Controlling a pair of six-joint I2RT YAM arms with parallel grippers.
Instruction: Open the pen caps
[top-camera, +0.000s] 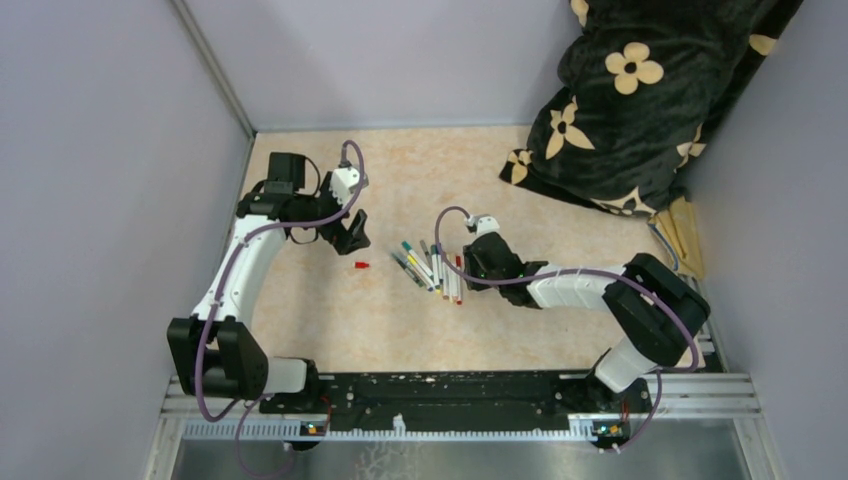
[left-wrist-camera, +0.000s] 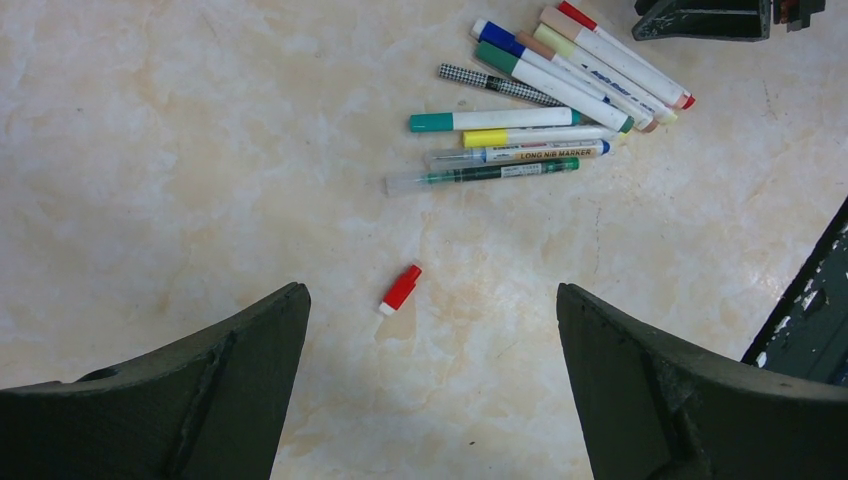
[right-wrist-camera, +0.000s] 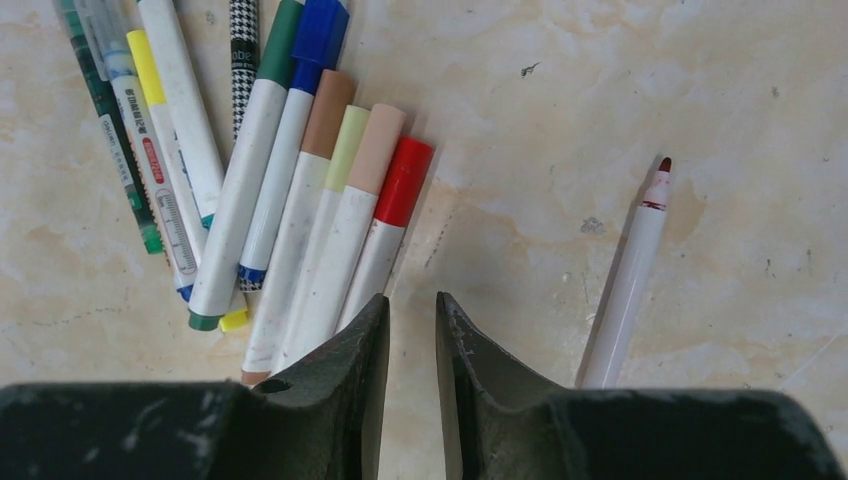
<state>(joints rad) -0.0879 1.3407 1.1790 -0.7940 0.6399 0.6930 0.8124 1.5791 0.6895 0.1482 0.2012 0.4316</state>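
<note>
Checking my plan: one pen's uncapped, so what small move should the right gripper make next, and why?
Probably open the right gripper and lower onto the red-capped pen just ahead: its jaws are nearly closed and empty, that pen nearest.

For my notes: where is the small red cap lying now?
In the top view, the red cap lies by itself, left of the pen pile and just on the near side of the left pincer.

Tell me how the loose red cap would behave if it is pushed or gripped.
The red cap is a short round cylinder lying on its side, so it would probably roll when nudged. It looks tiny and plastic, so likely very light and apt to skid on the smooth table.
</note>
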